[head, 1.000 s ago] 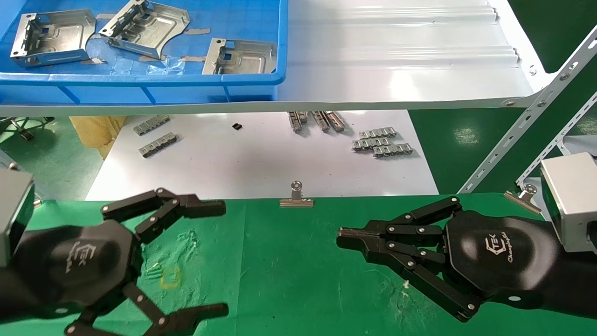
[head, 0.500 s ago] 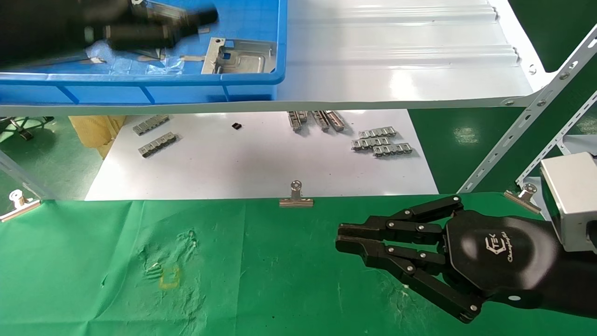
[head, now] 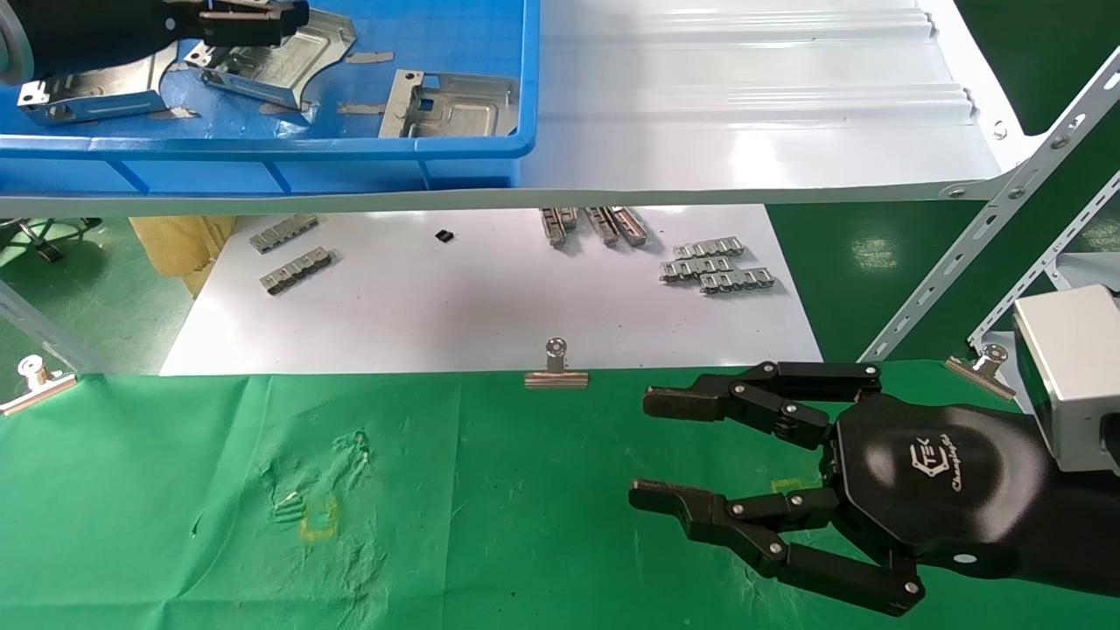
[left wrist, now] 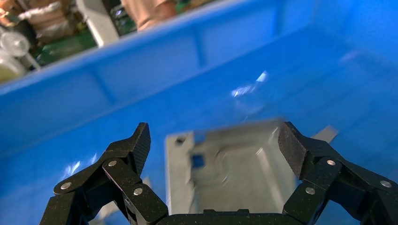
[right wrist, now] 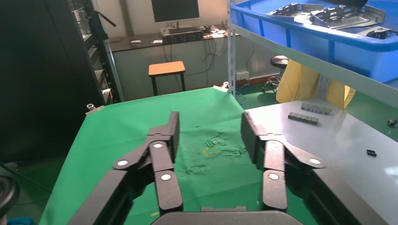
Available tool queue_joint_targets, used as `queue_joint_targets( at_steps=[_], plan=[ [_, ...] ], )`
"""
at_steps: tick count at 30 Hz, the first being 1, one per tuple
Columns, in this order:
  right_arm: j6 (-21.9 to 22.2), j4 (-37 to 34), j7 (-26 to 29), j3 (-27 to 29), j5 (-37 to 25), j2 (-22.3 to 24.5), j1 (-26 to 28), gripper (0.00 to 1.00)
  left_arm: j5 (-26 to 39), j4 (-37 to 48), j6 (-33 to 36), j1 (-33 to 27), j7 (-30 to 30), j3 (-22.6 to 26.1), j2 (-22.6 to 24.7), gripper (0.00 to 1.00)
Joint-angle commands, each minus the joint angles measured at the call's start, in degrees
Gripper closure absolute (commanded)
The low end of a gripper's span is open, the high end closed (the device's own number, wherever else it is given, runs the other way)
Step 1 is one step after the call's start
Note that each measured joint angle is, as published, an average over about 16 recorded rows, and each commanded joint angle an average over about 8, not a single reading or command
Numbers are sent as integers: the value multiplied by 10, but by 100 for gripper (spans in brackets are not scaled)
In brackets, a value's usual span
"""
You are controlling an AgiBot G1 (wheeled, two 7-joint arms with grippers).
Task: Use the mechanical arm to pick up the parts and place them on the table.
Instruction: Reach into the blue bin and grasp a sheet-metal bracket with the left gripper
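Three stamped sheet-metal parts [head: 267, 57] lie in blue bin [head: 350, 149] on shelf; left tool [left wrist: 213, 145], over green cloth surface [head: 481, 499] 1 s ago, now hangs wide-spread over one, ungripped, pick pending; right tool [head: 639, 446] partly open, idle above surface.

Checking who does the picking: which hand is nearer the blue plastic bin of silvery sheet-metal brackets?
Left. The left hand hangs open inside the blue plastic bin; the right hand hovers over the green cloth table.
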Motion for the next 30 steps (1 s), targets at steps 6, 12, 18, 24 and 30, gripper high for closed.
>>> queue_joint_targets(
  at_steps=[6,12,18,24,30],
  plan=[
    [0,0,0,0,0,0,0,0,16,50,-21,-19,5,10,9,100],
    [0,0,0,0,0,0,0,0,16,66,-21,-23,4,9,9,100],
    [0,0,0,0,0,0,0,0,14,74,-27,-22,1,8,9,100],
    [0,0,0,0,0,0,0,0,13,77,-31,-22,0,7,9,100],
    [0,0,0,0,0,0,0,0,12,78,-30,-22,-2,7,7,100]
  ],
)
